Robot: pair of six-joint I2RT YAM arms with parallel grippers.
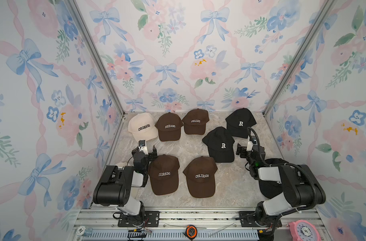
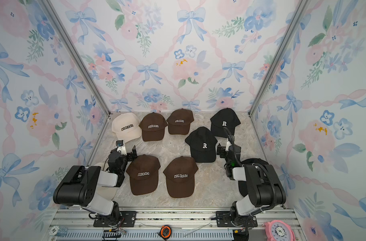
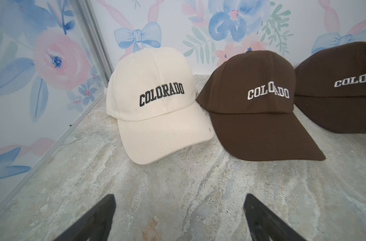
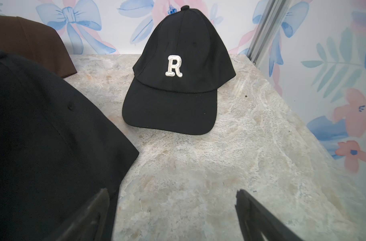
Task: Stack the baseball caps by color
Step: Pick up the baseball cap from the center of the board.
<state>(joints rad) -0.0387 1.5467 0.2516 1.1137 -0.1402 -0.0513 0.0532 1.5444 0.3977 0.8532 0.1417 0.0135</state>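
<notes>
**Caps lie unstacked; both my grippers are empty**

The cream cap sits in the far left corner of the marble table. The back brown caps stand beside it along the wall, and the front brown caps lie side by side nearer me. The far black cap and the near black cap lie to the right. My left gripper hangs above bare table facing the cream cap, jaws spread, holding nothing. My right gripper is just beside the near black cap, jaws also wide apart and empty.
</notes>
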